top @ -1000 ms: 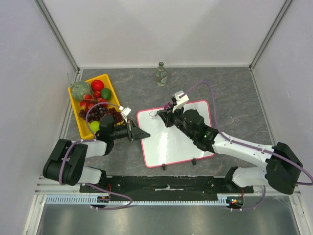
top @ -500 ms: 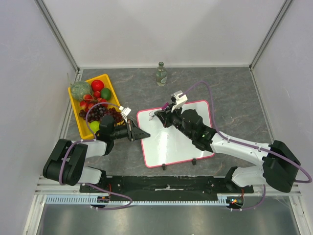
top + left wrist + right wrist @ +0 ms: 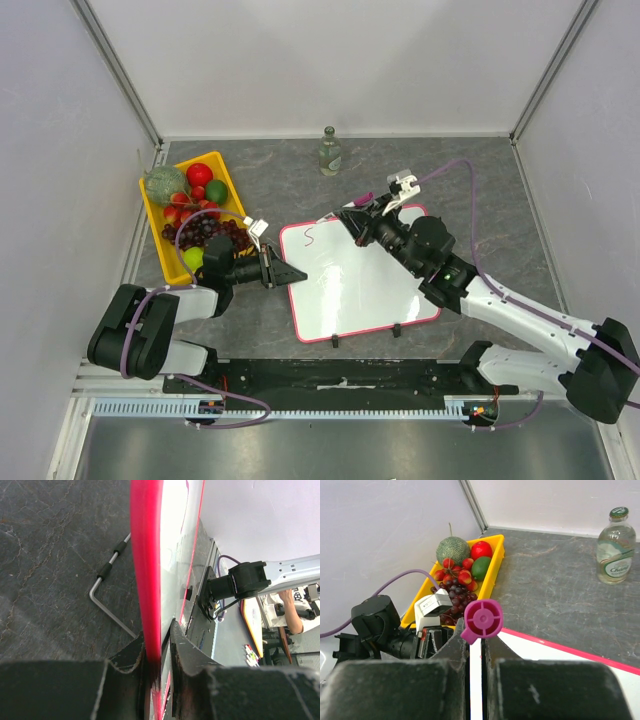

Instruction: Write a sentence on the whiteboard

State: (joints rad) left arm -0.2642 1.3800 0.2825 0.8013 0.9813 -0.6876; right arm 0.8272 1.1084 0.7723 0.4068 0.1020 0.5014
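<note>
Whiteboard (image 3: 360,290), flat white rectangle rimmed pink-red, lies mid-frame, a pink "S" (image 3: 309,236) near its upper-left corner. My left gripper (image 3: 292,273) pinches its left edge; my right gripper (image 3: 350,216) clamps a magenta marker (image 3: 482,620) by its top edge.

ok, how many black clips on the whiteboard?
2. Both on the whiteboard's near edge: one clip left of middle, the other right of it. The right arm hides part of the far edge.
</note>
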